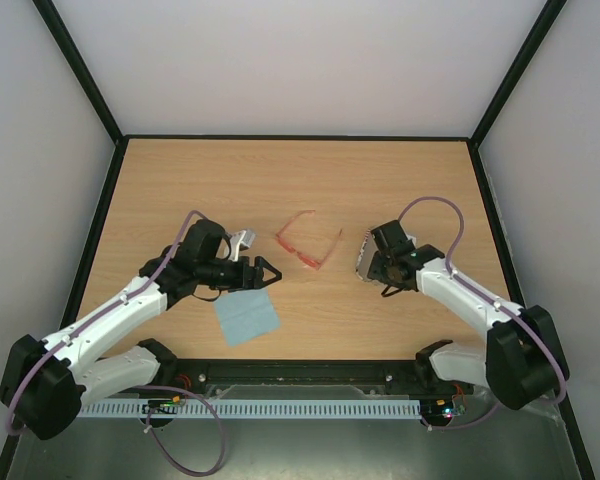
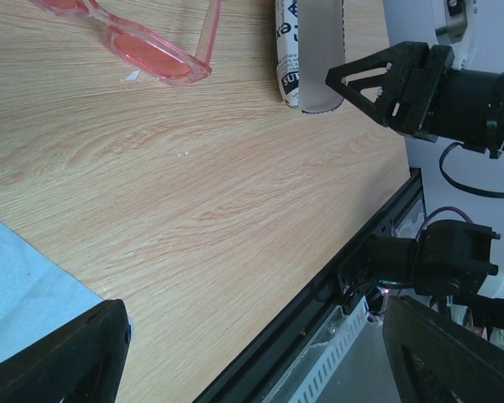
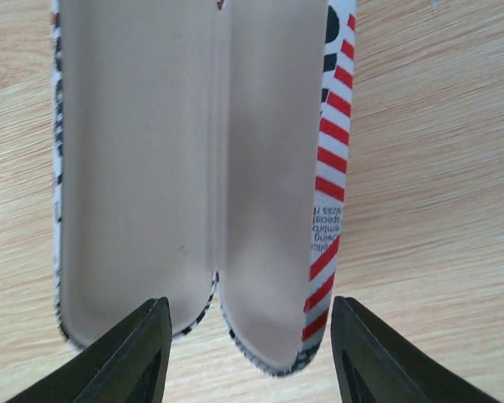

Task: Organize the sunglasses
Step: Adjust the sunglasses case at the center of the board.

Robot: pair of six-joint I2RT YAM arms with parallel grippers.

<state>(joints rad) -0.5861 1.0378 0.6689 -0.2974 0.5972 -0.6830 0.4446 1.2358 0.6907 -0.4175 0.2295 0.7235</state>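
The sunglasses [image 1: 307,247], with a thin translucent red-orange frame, lie unfolded on the table between the two arms. They also show at the top left of the left wrist view [image 2: 155,54]. My left gripper [image 1: 270,272] is open and empty, just left of them and above the cloth's far edge; its fingers [image 2: 59,353] stand wide apart. The flag-patterned case [image 3: 193,168] lies open on the table, its beige lining up. My right gripper [image 1: 373,266] is open, and its fingertips [image 3: 139,348] flank the case's near end [image 1: 364,254] without closing on it.
A light blue square cloth [image 1: 246,318] lies near the front edge under the left gripper; a corner shows in the left wrist view [image 2: 17,294]. Black rails [image 1: 100,210] border the wooden table [image 1: 280,180], with white walls beyond.
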